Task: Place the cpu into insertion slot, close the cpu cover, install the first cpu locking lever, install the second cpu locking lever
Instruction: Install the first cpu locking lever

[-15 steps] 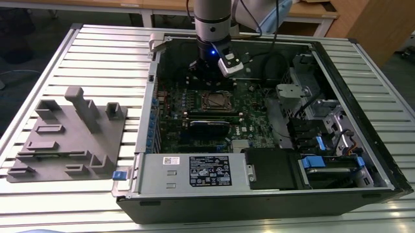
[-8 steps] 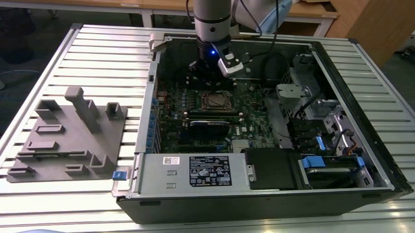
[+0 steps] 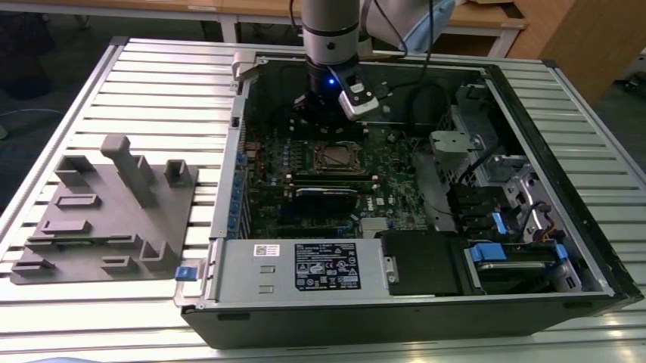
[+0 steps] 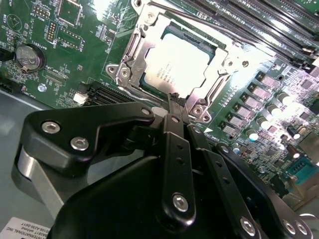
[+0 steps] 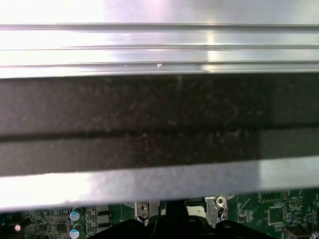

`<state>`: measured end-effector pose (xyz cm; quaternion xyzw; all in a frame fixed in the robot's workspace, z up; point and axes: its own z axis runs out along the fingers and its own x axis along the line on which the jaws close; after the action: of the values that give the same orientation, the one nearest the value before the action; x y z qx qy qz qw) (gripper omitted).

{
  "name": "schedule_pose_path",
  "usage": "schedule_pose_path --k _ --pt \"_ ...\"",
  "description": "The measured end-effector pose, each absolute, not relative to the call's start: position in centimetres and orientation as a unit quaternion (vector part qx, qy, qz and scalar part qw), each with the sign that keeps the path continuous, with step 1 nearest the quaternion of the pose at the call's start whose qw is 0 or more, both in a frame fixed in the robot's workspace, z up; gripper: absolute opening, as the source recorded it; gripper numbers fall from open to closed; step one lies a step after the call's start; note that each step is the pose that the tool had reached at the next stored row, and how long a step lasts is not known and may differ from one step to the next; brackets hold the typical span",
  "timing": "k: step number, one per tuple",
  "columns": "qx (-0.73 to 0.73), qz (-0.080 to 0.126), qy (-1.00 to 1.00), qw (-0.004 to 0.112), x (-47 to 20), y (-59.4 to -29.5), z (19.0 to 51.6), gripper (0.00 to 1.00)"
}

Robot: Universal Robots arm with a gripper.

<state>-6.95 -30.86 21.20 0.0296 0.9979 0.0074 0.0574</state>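
With the tool (image 4: 174, 99), fingers pressed together and empty, held just beside the cpu cover (image 4: 130, 55) at upper centre, a slip could scrape the seated cpu (image 4: 177, 62).

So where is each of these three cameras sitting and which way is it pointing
Exterior view: off the arm, above, looking down into the open black computer case; the arm and gripper show.
Second wrist view: rides near the wrist, looking past the black gripper at the silver-grey square cpu under its silver metal cpu cover.
First wrist view: on the arm, facing the case's dark wall.
Both wrist views share the green motherboard.
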Motion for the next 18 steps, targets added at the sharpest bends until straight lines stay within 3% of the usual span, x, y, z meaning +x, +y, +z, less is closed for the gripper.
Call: schedule_pose_path --k 5,18 --pt "0.030 0.007 0.999 0.043 -6.95 -30.86 21.18 0.11" --pt "0.030 0.007 0.999 0.039 -6.14 -30.86 21.16 0.11"
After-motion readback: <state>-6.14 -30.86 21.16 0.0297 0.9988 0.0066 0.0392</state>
